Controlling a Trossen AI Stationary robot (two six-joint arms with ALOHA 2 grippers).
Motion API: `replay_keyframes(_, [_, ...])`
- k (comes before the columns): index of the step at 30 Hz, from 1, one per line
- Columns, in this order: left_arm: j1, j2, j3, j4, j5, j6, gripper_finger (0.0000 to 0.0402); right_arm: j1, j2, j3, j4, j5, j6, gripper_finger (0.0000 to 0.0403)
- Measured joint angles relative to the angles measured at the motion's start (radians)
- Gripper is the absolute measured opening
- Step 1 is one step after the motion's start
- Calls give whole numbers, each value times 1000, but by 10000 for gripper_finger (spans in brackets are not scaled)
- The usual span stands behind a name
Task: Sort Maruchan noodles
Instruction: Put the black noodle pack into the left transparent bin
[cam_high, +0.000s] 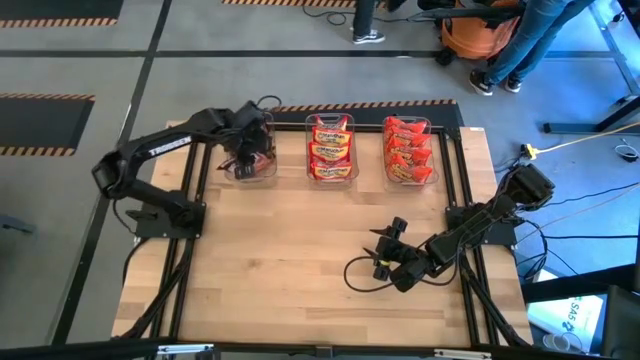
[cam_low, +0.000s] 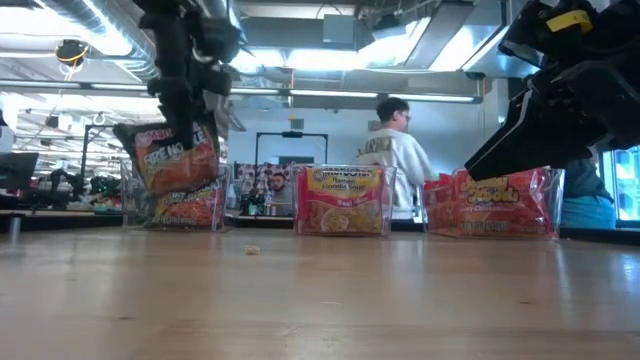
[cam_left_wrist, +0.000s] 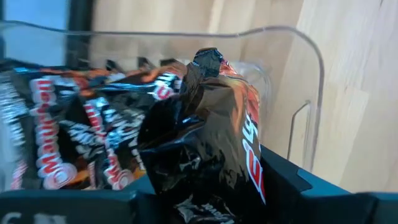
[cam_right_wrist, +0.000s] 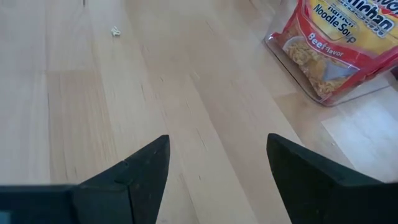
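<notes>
Three clear bins stand in a row at the table's far edge. The left bin (cam_high: 250, 160) holds dark packets (cam_left_wrist: 62, 143), the middle bin (cam_high: 330, 148) orange-yellow packets (cam_low: 343, 200), and the right bin (cam_high: 407, 150) red packets (cam_low: 495, 205). My left gripper (cam_high: 243, 155) is over the left bin, shut on a dark Maruchan packet (cam_low: 168, 155). My right gripper (cam_high: 383, 250) is open, low over bare wood at the table's right near side, well short of the bins. My left gripper (cam_left_wrist: 199, 199) pinches the dark packet between its two fingers, coming from above and pointing down. The packet's crumpled end (cam_left_wrist: 205, 186) sits between the fingers. The packet hangs tilted below the gripper (cam_low: 190, 110), its lower part (cam_low: 175, 180) over the packets in the left bin.
Bare wooden tabletop (cam_high: 290, 250) fills the middle and near side. A small crumb (cam_low: 252, 250) lies on it. The middle bin's beef-flavour packet (cam_right_wrist: 336, 43) shows ahead of my right gripper. People stand beyond the table's far edge (cam_low: 395, 150).
</notes>
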Motion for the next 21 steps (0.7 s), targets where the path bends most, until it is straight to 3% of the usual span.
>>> replay_keyframes(8, [0, 148, 0, -4, 31, 57, 137, 0, 0, 0, 0, -8, 15, 253])
replay_keyframes(12, [-14, 204, 0, -4, 0, 47, 137, 0, 0, 0, -1, -8, 15, 253])
replay_keyframes(21, [-26, 228, 1, 14, -2, 5, 138, 0, 0, 0, -3, -7, 15, 253])
